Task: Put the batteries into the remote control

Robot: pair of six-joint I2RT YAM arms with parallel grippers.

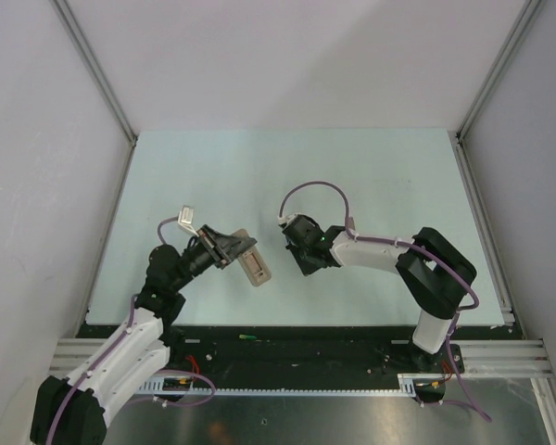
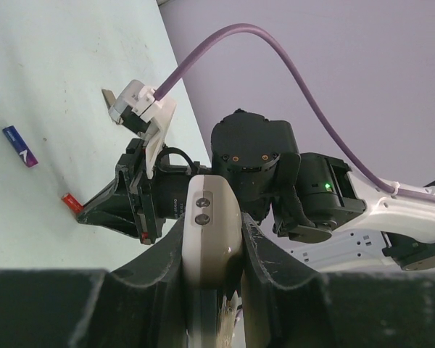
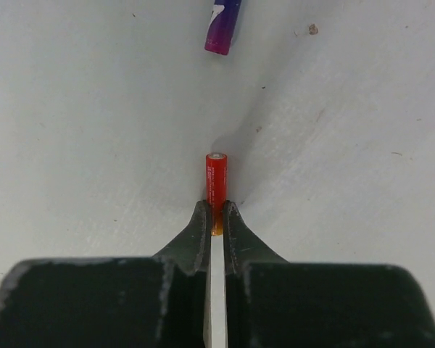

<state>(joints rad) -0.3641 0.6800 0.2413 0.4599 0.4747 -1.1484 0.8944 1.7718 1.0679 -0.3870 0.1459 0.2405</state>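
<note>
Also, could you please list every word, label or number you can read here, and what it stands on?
No text can be read here.
On the blue battery: a white mark, too blurred to read.
On the red battery: faint print, too small to read.
On the remote control: none shows.

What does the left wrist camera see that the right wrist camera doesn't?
Only the left wrist camera shows the remote, squeezed in the left gripper, and the right arm with its purple cable. Only the right wrist camera shows, up close, the right gripper pinching the near end of the red battery. Both show the blue battery lying on the table. Both also catch the red battery, but the left wrist camera sees only its tip.
</note>
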